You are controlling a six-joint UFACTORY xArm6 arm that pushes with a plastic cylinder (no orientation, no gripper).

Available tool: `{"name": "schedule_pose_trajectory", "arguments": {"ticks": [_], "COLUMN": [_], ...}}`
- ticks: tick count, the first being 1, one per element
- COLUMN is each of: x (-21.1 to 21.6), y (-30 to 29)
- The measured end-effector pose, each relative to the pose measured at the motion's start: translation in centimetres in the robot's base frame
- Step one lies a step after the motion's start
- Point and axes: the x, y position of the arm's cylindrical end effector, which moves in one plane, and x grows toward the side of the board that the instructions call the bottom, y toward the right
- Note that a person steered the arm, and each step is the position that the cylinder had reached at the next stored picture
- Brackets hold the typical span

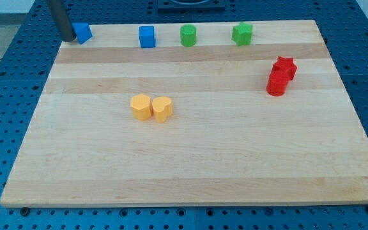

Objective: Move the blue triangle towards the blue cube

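Observation:
The blue triangle point(82, 32) lies at the view's top left corner of the wooden board point(190, 160). The blue cube point(147, 36) stands to its right along the top edge, about a hand's width away. My tip point(68, 39) is the lower end of the dark rod that comes down from the view's top left. It rests right against the left side of the blue triangle, on the side away from the blue cube.
A green cylinder point(188, 35) and a green star-like block point(242, 33) stand further right along the top edge. Two red blocks point(280, 76) touch each other at the right. Two yellow blocks point(151, 107) sit side by side near the middle.

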Motion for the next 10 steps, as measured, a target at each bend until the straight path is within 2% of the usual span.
{"name": "schedule_pose_trajectory", "arguments": {"ticks": [1, 2, 3, 6, 8, 10], "x": [-1.3, -1.6, -1.6, 0.3, -1.8, -1.9], "y": [-0.3, 5.5, 7.5, 5.9, 4.8, 4.9]}}
